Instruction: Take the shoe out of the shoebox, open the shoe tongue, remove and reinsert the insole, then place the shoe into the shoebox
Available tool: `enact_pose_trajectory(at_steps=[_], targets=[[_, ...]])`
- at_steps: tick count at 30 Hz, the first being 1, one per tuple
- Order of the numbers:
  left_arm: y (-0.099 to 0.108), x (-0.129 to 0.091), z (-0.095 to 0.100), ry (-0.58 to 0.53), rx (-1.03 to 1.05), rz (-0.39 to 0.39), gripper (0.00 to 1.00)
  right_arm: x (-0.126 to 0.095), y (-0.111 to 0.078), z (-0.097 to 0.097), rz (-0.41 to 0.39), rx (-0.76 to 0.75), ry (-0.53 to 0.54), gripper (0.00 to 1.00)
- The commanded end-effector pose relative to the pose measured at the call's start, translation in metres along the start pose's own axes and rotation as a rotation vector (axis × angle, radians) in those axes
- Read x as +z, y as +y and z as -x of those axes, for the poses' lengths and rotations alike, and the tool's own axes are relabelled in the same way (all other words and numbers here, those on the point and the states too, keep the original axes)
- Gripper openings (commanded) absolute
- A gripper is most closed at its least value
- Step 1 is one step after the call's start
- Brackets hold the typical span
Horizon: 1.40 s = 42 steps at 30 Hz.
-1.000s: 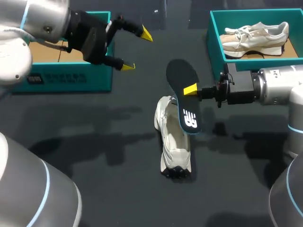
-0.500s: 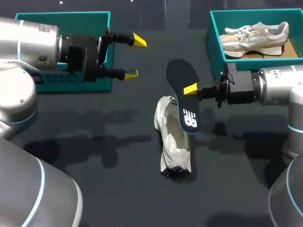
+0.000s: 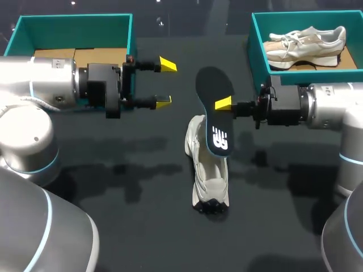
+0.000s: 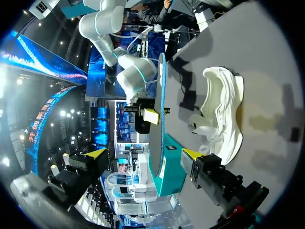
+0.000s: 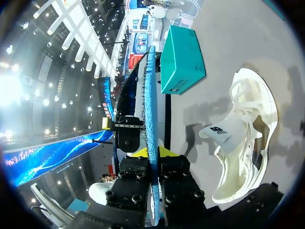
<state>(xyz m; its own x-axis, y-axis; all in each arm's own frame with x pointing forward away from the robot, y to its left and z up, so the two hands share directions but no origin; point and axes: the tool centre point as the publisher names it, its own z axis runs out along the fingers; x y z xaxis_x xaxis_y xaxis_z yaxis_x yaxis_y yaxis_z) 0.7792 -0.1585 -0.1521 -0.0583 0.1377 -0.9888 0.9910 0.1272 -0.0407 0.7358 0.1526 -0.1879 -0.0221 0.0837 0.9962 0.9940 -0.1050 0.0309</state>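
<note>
Counting on the table (image 3: 142,215): two shoeboxes, two shoes, one insole, two grippers.
1. Insole (image 3: 214,110), dark: pinched across its two faces by the right gripper (image 3: 222,105) and hanging over the end of the white shoe (image 3: 209,175) nearer the boxes.
2. White shoe: lying mid-table, apart from both boxes.
3. Left gripper (image 3: 165,83): fingers spread wide, empty, just beside the left shoebox (image 3: 74,20).
4. Right shoebox (image 3: 258,45): contains one beige shoe (image 3: 306,42).
</note>
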Motion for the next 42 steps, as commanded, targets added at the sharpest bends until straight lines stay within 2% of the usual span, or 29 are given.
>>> enact_pose_trajectory(at_steps=[1,7,11,16,17,19,20,25,38,42], targets=[[-0.001,0.012,-0.005,-0.030,-0.001,-0.006,1.00,0.004,-0.003,-0.005,0.008,0.006,0.012,0.00],[-0.005,0.023,-0.010,-0.053,-0.017,-0.015,1.00,0.007,-0.004,-0.006,0.015,0.024,0.042,0.00],[-0.006,0.030,-0.013,-0.066,-0.022,-0.015,0.96,0.010,-0.006,-0.007,0.015,0.038,0.051,0.00],[-0.009,0.039,-0.016,-0.066,-0.007,-0.009,0.85,0.013,-0.007,-0.007,0.009,0.052,0.057,0.00],[-0.010,0.041,-0.016,-0.067,-0.006,-0.009,0.79,0.014,-0.008,-0.007,0.008,0.053,0.058,0.00],[-0.010,0.046,-0.016,-0.068,-0.001,-0.007,0.75,0.015,-0.009,-0.008,0.006,0.055,0.054,0.00],[-0.011,0.048,-0.017,-0.069,0.002,-0.005,0.67,0.016,-0.009,-0.009,0.007,0.055,0.053,0.00],[-0.013,0.060,-0.021,-0.065,0.014,0.004,0.52,0.018,-0.011,-0.009,0.004,0.056,0.055,0.00],[-0.013,0.078,-0.027,-0.068,0.027,0.022,0.42,0.023,-0.015,-0.011,-0.014,0.045,0.064,0.00],[-0.011,0.082,-0.029,-0.065,0.034,0.032,0.42,0.024,-0.014,-0.012,-0.021,0.046,0.064,0.00]])
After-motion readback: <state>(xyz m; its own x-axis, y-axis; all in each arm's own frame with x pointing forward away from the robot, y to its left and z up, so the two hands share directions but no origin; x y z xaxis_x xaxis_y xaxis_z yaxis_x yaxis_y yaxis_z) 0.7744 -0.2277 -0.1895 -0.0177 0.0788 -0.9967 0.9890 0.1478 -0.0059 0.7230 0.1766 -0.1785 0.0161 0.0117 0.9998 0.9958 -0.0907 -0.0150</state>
